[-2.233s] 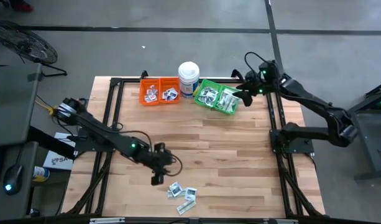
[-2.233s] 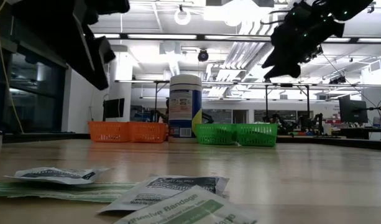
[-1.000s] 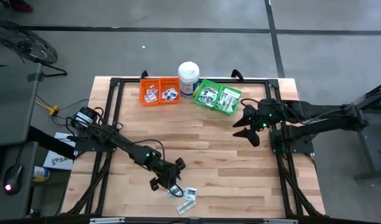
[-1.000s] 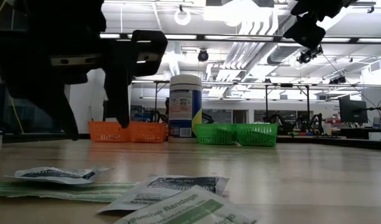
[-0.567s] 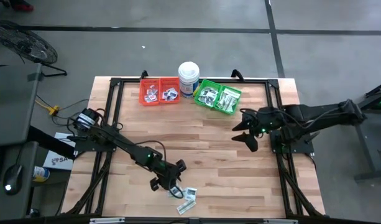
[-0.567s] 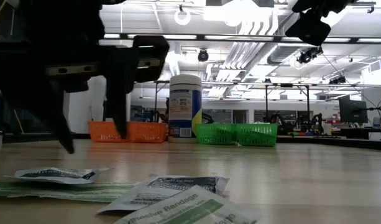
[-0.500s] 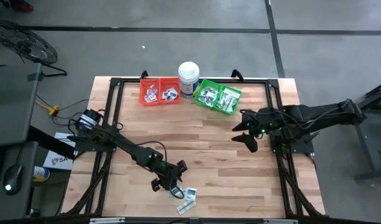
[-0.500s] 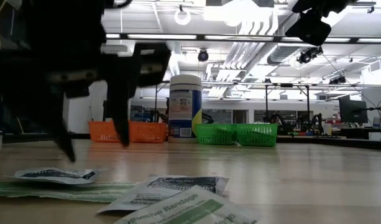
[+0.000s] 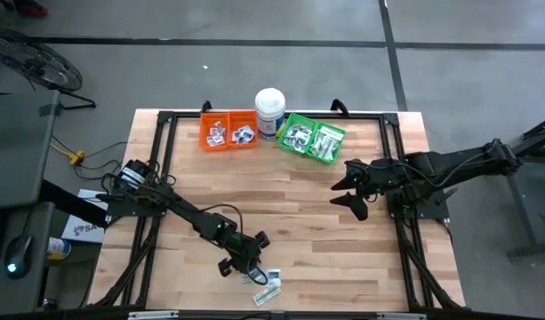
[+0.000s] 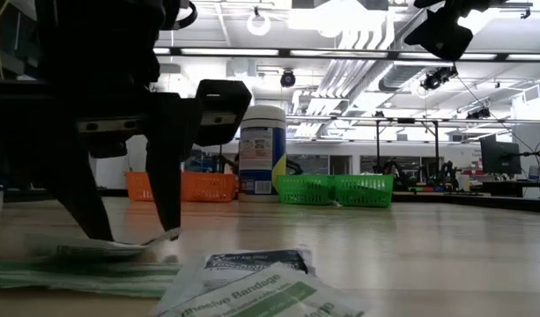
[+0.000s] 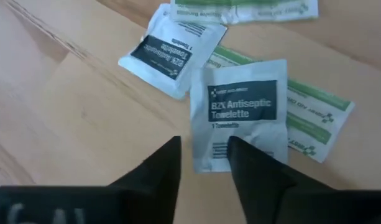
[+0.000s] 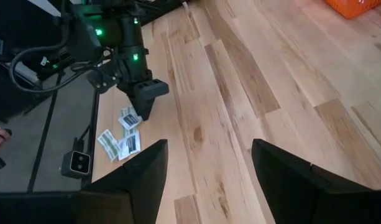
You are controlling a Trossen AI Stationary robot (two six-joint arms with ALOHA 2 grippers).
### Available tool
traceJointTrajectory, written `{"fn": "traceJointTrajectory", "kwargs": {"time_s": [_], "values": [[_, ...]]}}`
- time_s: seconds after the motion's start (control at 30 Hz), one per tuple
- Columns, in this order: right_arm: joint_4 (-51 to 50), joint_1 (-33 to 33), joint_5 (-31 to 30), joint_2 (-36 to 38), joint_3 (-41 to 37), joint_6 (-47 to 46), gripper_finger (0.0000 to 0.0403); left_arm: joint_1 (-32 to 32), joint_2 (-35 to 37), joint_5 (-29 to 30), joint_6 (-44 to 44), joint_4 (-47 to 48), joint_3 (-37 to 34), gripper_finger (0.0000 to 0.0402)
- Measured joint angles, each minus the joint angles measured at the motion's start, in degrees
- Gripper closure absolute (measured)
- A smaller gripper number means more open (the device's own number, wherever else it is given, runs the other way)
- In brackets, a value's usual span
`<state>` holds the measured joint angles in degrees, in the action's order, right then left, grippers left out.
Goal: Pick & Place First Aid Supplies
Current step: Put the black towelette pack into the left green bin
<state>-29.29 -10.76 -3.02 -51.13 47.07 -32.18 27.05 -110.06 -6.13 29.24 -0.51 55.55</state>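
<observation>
White and dark-banded, the square packet at the left gripper reads "BZK Antiseptic Towelette" and "1 Towelette". The left gripper's fingers straddle the packet's near edge, still apart and not yet clamped on it. A second square packet with the same dark band lies just beside it, and long green-and-white strips lie under and behind them. From table height, the nearest strip shows "Adhesive Bandage". These supplies sit at the near edge of the wooden table. The right gripper hangs well apart, over the table's right side, its fingers spread wide. Far back stand an orange bin, a white tub and a green bin, the bins holding more packets.
</observation>
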Motion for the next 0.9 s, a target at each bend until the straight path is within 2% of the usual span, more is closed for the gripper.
{"fn": "traceJointTrajectory", "kwargs": {"time_s": [0.33,0.63,0.9], "values": [[0.0,-1.9,-1.8,0.0,0.0,-1.5,0.0176,0.0,-1.0,-1.5,-5.5,0.6,0.0,0.0393],[1.1,-4.2,-4.2,0.0,0.0,-2.6,0.0176,0.0,1.0,0.8,-13.2,0.5,-0.4,0.0401],[1.8,-5.6,-7.3,-0.2,0.0,-2.5,0.0176,-0.1,6.5,8.3,-14.6,2.2,-0.7,0.0401]]}}
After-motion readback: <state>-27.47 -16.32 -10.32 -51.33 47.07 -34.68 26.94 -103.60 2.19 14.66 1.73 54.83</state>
